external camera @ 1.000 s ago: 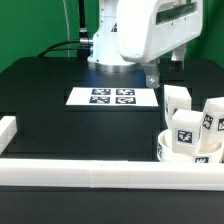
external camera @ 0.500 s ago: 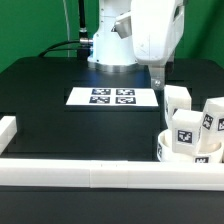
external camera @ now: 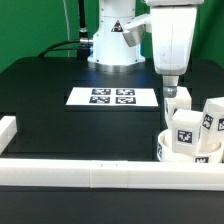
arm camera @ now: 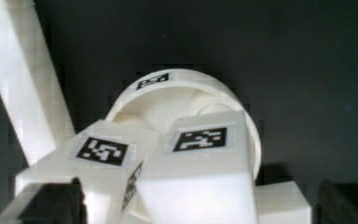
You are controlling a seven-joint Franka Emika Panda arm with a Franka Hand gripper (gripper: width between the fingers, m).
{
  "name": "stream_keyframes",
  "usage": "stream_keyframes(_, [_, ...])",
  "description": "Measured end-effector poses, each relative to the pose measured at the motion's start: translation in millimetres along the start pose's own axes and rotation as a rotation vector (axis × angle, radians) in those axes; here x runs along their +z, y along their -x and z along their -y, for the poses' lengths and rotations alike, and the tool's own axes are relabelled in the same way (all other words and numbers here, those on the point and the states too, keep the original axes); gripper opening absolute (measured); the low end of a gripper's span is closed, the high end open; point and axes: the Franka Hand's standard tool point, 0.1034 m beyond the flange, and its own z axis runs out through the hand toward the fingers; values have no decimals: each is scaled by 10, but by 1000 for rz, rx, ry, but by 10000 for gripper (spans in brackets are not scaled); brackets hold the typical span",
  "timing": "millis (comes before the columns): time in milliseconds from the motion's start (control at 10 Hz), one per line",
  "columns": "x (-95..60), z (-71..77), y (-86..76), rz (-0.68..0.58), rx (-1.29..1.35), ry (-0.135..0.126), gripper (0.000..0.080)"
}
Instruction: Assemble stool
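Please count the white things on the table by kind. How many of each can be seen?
Leg blocks: 3
Round seat: 1
Marker board: 1
Border rails: 2
Total: 7

**Around the work area**

A black tabletop (external camera: 50,110) fills most of the exterior view. The marker board (external camera: 112,97), thin, flat and white, lies on it with four black-and-white tags. A long white border rail (external camera: 100,176) runs along the near edge, and a shorter one (external camera: 8,132) stands at the exterior view's left. Behind is a green backdrop (external camera: 30,30), crossed by what may be a black cable (external camera: 62,45).
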Motion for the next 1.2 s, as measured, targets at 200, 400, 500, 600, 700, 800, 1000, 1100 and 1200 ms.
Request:
stream_keyframes(200, [38,18,-33,-1,-3,-6,649])
stream_keyframes(400, [81,-22,-62,-2,-5,-10,649])
stream_keyframes(500, [96,-18,-61,-1,-4,-13,649])
stream_keyframes(600, [120,-5,-69,-1,-2,-17,649])
stream_keyframes(700, [145,7,-77,-1,-3,-20,649])
stream_keyframes(800, [155,15,-76,-1,-2,-21,649])
stream_keyframes(1000, [173,22,-73,0,2,-24,507])
stream_keyframes(1100, [186,27,-71,0,5,-27,356])
stream_keyframes(1200, [179,22,-67,0,7,-25,356])
